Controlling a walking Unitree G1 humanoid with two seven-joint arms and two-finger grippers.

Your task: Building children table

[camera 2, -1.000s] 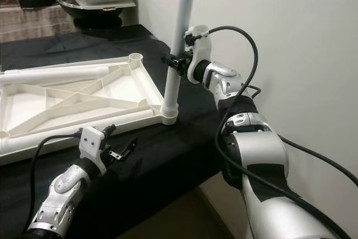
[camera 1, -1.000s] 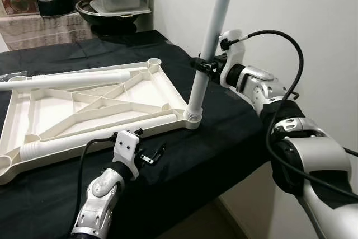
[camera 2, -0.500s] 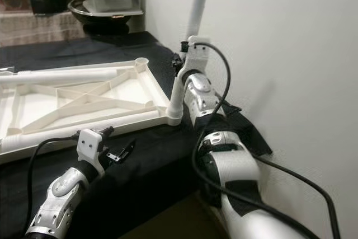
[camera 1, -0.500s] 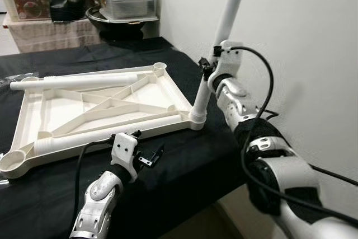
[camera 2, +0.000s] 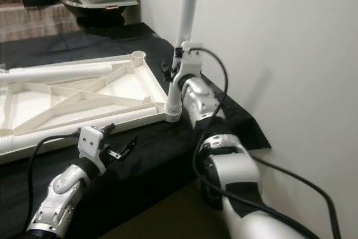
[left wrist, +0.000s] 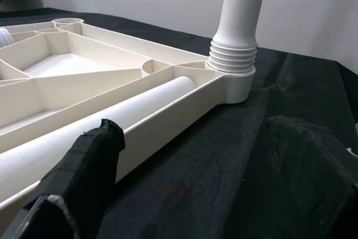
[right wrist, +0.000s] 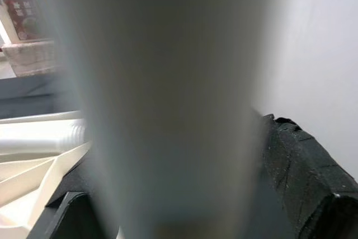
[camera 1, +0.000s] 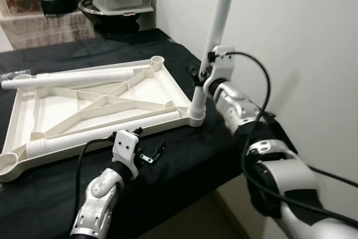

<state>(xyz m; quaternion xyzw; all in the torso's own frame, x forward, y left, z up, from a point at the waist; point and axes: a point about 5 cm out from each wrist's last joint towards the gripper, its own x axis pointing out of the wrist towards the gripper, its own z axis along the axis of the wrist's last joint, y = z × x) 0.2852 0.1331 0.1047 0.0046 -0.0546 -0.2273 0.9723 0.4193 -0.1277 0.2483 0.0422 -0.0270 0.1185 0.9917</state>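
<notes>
Lower grip on smooth round leg (camera 1: 218, 20)

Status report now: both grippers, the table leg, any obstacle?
Right gripper open around upright leg, seated in tabletop corner socket. Left gripper open, resting beside tabletop. Nothing blocking.
</notes>
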